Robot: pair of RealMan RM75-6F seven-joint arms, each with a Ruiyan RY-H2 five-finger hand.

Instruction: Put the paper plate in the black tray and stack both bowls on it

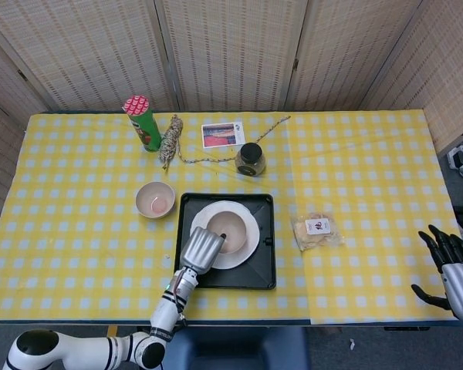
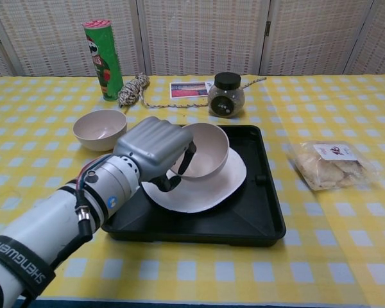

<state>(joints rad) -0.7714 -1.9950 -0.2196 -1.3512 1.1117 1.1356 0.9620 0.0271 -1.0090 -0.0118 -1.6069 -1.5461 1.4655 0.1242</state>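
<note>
Two bowls: one [image 2: 204, 151] gripped by the left hand [image 2: 155, 147] over the single paper plate [image 2: 199, 186], which lies in the black tray [image 2: 256, 218]; second bowl [image 2: 100, 129] on the cloth left of the tray. Right hand [image 1: 451, 266] at the table's edge, fingers spread, holding nothing. One Pringles can [image 2: 102, 59], one jar [image 2: 226, 94], one snack bag [image 2: 327, 165], its label unreadable. Forearm reads "SHENGWEI".
</note>
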